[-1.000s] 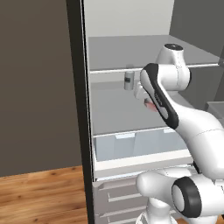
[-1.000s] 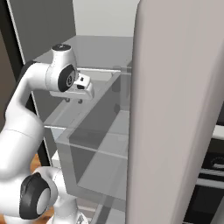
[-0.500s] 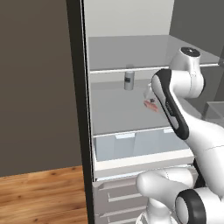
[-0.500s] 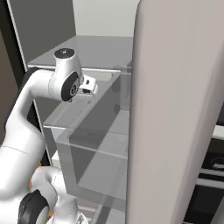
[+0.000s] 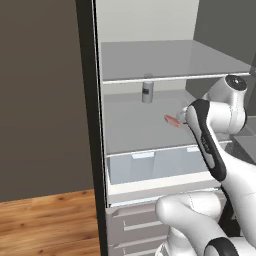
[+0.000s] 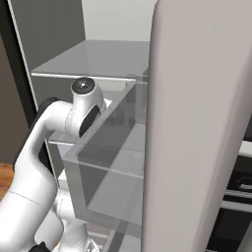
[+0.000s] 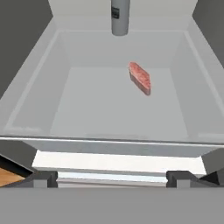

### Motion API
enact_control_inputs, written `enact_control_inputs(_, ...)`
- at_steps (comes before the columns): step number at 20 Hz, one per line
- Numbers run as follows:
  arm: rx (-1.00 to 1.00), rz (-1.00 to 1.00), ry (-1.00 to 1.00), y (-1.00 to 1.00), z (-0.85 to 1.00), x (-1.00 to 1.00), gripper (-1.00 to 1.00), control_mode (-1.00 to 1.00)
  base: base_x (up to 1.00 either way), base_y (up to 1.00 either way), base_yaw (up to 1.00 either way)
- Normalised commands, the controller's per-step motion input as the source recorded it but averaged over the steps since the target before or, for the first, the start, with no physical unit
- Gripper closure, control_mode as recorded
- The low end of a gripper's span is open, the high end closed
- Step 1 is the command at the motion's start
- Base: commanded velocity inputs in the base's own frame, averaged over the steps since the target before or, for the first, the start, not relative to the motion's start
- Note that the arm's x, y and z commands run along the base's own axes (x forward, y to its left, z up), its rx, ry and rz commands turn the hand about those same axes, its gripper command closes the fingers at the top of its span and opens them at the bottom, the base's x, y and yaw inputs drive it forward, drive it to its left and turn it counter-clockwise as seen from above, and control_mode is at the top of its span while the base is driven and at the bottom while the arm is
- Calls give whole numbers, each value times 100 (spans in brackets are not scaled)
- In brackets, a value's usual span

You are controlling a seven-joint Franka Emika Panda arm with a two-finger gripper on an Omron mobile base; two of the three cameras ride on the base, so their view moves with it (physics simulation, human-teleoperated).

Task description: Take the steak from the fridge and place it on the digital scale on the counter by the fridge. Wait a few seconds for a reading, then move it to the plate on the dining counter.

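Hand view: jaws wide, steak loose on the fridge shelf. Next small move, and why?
Probably advance the gripper into the fridge toward the pinkish-red slab of raw steak. It lies free on the pale grey shelf, well ahead of the open jaws, right of the grey can at the back.

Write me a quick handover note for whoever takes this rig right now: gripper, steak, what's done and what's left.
Gripper: open, empty, at the front of the fridge, short of the shelf edge.
Steak: lying on the middle shelf, towards the right, ahead of the gripper and apart from it. A grey can stands behind it at the back.
Done: fridge door open, arm lined up with the shelf.
Left: reach in, grasp the steak, set it on the digital scale, wait for a reading, then move it to the plate on the dining counter.
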Motion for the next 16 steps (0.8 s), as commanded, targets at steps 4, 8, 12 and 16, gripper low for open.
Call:
enact_control_inputs(4,0,0,0,-32,-13,6,-100,-100,0,0,0)
enact_control_inputs(8,1,0,0,-31,-3,21,-100,-100,0,0,0)
enact_control_inputs(12,2,0,0,-21,-16,31,-100,-100,0,0,0)
enact_control_inputs(16,4,0,0,-10,-20,48,-100,-100,0,0,0)
